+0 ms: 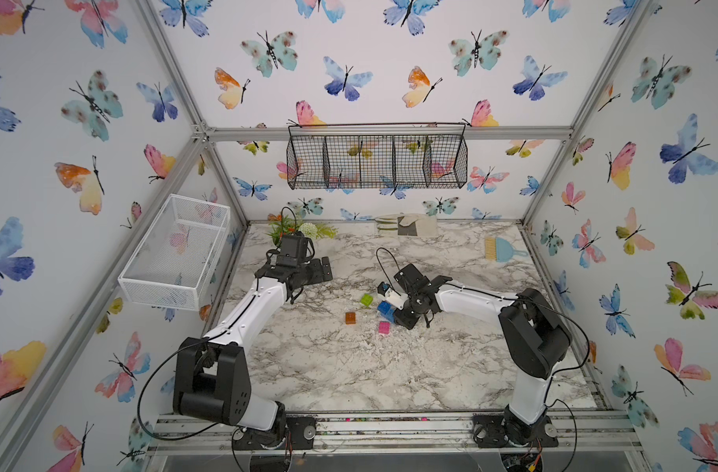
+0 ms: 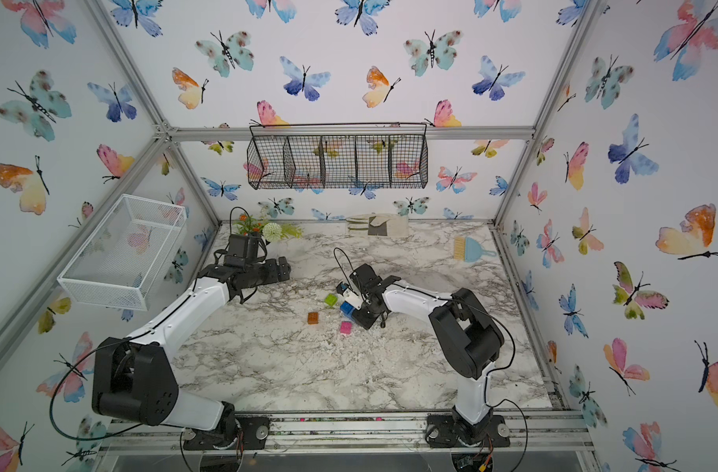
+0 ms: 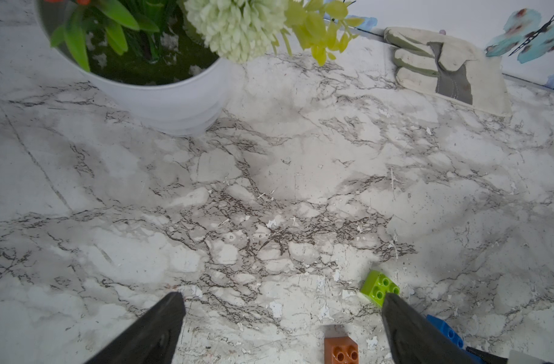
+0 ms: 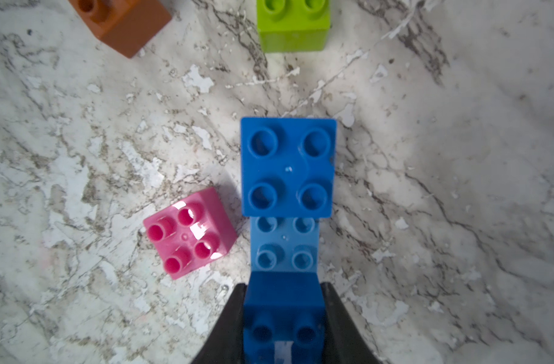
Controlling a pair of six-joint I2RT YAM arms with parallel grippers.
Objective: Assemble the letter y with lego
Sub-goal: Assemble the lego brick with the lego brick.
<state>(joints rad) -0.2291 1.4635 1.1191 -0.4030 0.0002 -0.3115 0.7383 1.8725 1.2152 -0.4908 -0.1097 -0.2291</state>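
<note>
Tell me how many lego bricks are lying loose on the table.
3: the orange brick, the lime green brick behind it, and the pink brick beside the joined blue bricks in the right gripper. More may hide under that gripper.

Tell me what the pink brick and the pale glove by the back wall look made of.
The small pink studded brick looks like hard moulded plastic, glossy: bright highlights sit on its studs. The pale work glove looks like matt leather or suede with a grey fabric panel and stitched seams; uncertain.
</note>
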